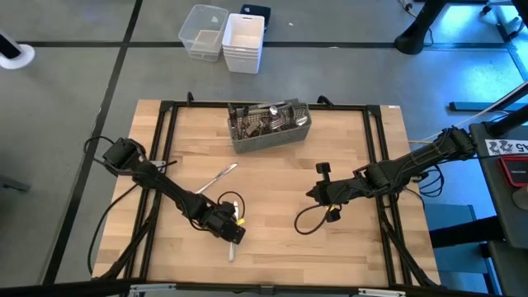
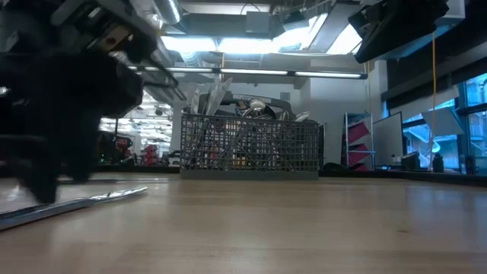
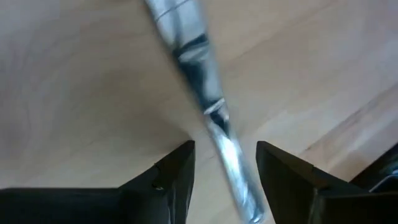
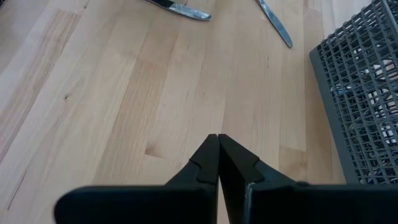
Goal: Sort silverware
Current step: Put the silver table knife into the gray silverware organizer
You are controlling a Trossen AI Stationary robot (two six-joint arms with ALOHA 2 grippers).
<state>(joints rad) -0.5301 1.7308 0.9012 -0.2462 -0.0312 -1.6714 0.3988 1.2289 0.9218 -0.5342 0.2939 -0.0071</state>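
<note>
Silver-coloured knife (image 3: 211, 118) flat on the wooden table (image 1: 272, 239), near the front edge, left of centre; handle end lying between the parted fingers (image 3: 168, 177) of the left gripper (image 1: 227, 227), not clamped. Second piece of silverware (image 1: 219, 176) flat on the boards closer to the table's middle, between the left gripper and the caddy, lying at a slant; whether knife or other piece cannot be told. Both loose pieces visible in the right wrist view as well, apart from each other.

Remaining silverware (image 1: 268, 120) standing bunched in the grey wire-mesh caddy (image 1: 272, 136), set near the back edge at about the centre; handles and blades poking above its rim in the low view.

Left gripper low over the table, jaws open around the knife. Right gripper (image 1: 316, 194) right of centre, well apart from the caddy and from both loose pieces, fingers (image 4: 214, 158) pressed together with nothing between them.

Beyond the back edge, on the floor, two white plastic bins (image 1: 224, 37) side by side.
</note>
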